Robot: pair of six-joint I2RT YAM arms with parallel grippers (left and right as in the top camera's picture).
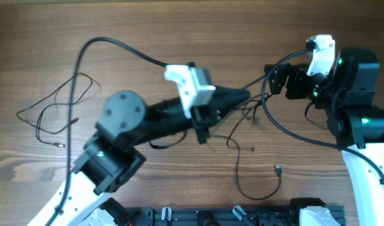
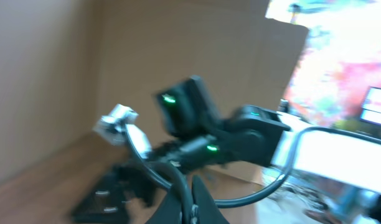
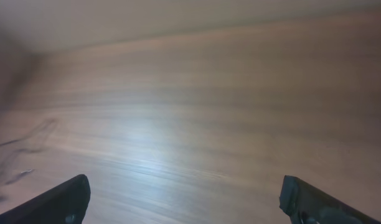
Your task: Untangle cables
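Observation:
One thin black cable (image 1: pixel 57 103) lies in loose loops at the table's left. A second bunch of cables (image 1: pixel 251 114) sits in the middle, and one strand trails down to a small plug (image 1: pixel 277 168). My left gripper (image 1: pixel 245 96) reaches to that bunch, shut, with thin strands meeting at its tip. In the blurred left wrist view its gripper (image 2: pixel 192 202) is closed with a dark cord running down between the jaws. My right gripper (image 1: pixel 272 78) hovers just right of the bunch. In the right wrist view the gripper (image 3: pixel 187 199) is wide open over bare wood, and a faint cable (image 3: pixel 16 146) lies far left.
The right arm's thick wired cable (image 1: pixel 273 122) bulges toward the left gripper's tip. The left arm's thick cable (image 1: pixel 110 43) arcs over the table's back left. A black rail (image 1: pixel 211 216) runs along the front edge. A cardboard wall (image 2: pixel 178 43) stands behind the table.

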